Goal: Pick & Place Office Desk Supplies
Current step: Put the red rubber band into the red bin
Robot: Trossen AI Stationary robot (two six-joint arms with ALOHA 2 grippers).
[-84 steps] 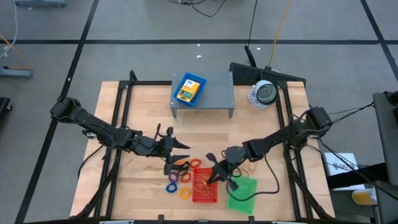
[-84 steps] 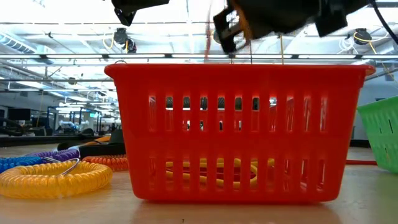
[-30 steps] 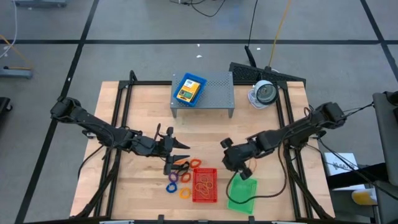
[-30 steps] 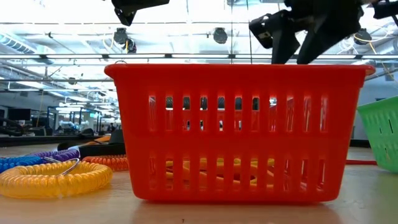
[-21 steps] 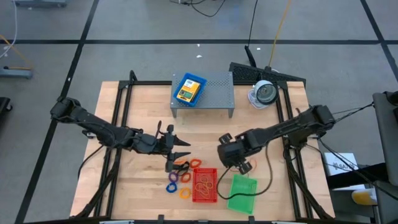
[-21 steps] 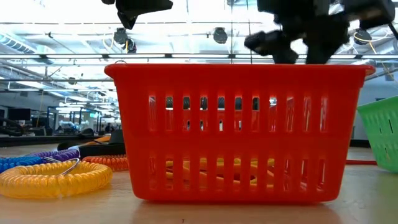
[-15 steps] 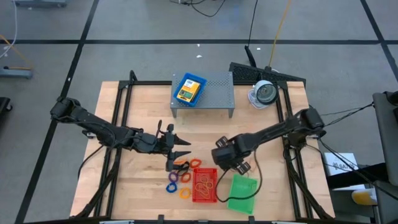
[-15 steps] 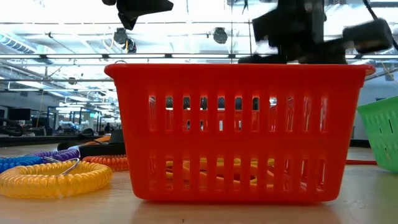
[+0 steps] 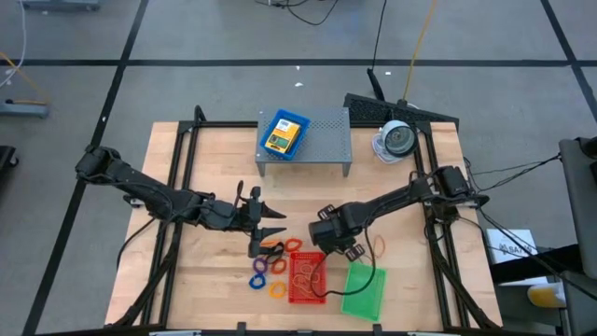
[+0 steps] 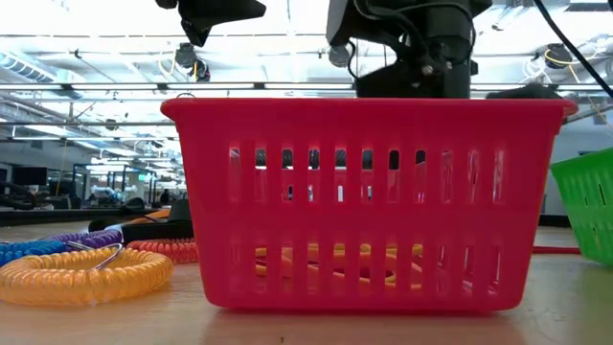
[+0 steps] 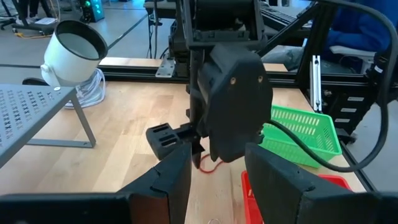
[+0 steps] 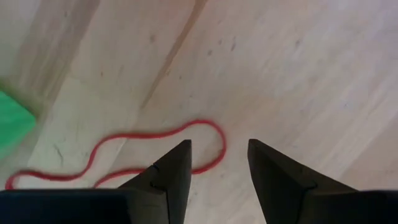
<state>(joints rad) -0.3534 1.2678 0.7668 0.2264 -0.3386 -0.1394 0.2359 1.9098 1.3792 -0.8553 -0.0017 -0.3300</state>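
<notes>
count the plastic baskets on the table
2 on the table: a red basket at the front edge, and a green basket beside it on the right. The blue item on the shelf isn't clearly a basket.

Red mesh tray (image 9: 307, 277), green mesh tray (image 9: 364, 291), reddish rubber band (image 12: 124, 155)

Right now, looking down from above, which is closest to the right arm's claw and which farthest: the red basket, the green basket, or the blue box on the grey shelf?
From the right claw, seen from above:
1. Red basket: just beside the claw, toward the table's front edge.
2. Green basket: a little farther off, right of the red one.
3. Blue box: farthest, up on the grey shelf at the back.
</notes>
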